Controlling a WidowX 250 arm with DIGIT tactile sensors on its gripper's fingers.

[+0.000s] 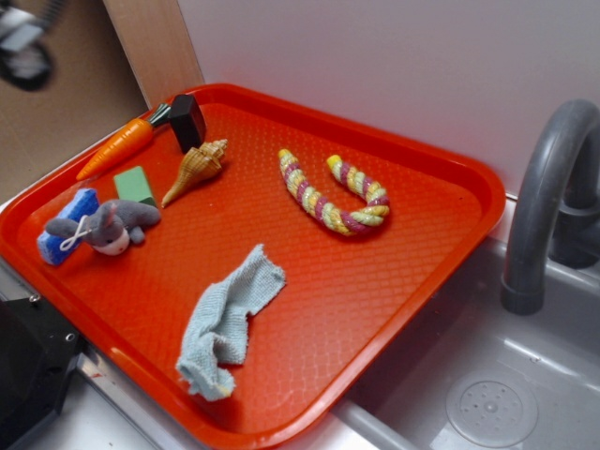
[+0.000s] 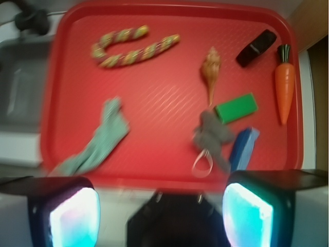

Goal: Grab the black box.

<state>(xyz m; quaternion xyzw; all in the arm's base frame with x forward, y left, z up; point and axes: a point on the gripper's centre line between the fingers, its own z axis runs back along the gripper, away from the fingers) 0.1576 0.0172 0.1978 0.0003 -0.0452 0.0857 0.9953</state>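
Observation:
The black box [image 1: 190, 120] is a small matte block lying at the far left corner of the red tray [image 1: 375, 309], between the carrot and the seashell. In the wrist view the black box [image 2: 256, 48] shows at the upper right, far from the fingers. My gripper [image 2: 160, 216] hovers high above the tray's near edge, its two glowing pads [image 2: 74, 216] wide apart with nothing between them. In the exterior view the gripper [image 1: 23, 49] is a blur at the top left, well above and left of the tray.
On the tray lie an orange carrot [image 1: 117, 148], a green block [image 1: 134, 185], a seashell [image 1: 197, 169], a grey plush animal [image 1: 108, 225] on a blue object [image 1: 64, 225], a striped rope toy [image 1: 330, 192] and a grey cloth [image 1: 225, 319]. A sink [image 1: 487, 394] with a grey faucet [image 1: 544, 187] is to the right.

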